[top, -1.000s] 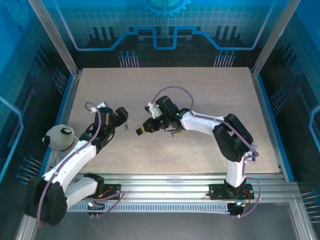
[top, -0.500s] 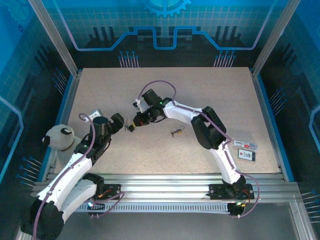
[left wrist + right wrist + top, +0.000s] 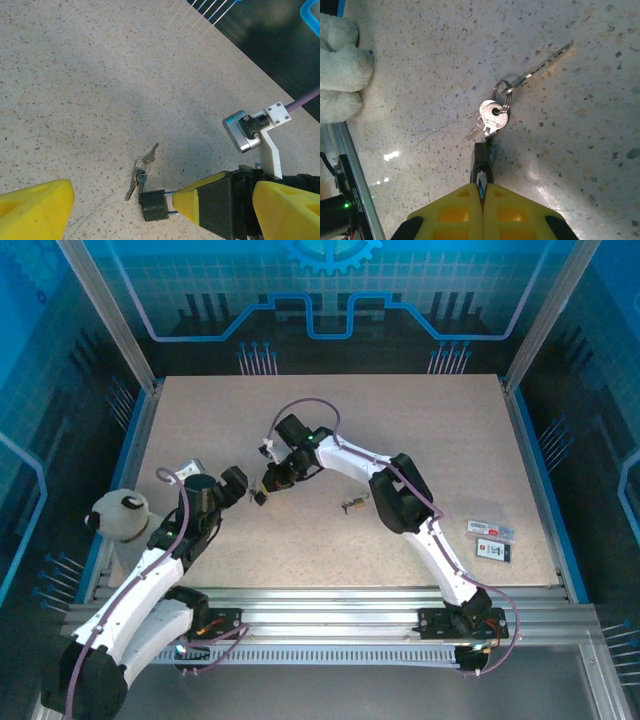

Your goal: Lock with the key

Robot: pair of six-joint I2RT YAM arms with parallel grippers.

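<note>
A small dark padlock (image 3: 152, 205) lies on the speckled tabletop. My right gripper (image 3: 481, 187) is shut on the padlock's shackle (image 3: 181, 214), its yellow fingertips (image 3: 200, 200) pinching the shackle end. A ring of keys (image 3: 140, 172) rests against the lock's base, and one key seems seated in it. From the right wrist the padlock (image 3: 481, 160) shows edge-on with the keys (image 3: 492, 115) beyond it. My left gripper (image 3: 162, 192) stands open, one finger either side of the lock and touching nothing. From above, the left gripper (image 3: 235, 485) and right gripper (image 3: 270, 485) meet at the padlock (image 3: 259, 497).
A white plush toy (image 3: 122, 515) sits by the table's left edge, close to the left arm. A second small brass lock (image 3: 352, 505) lies mid-table. Two cards (image 3: 490, 538) lie at the right. The far half of the table (image 3: 400, 410) is bare.
The right gripper has swung left, bringing its shut fingers up to the keys in front of the left gripper. The left gripper has drawn back slightly and its jaws have widened.
</note>
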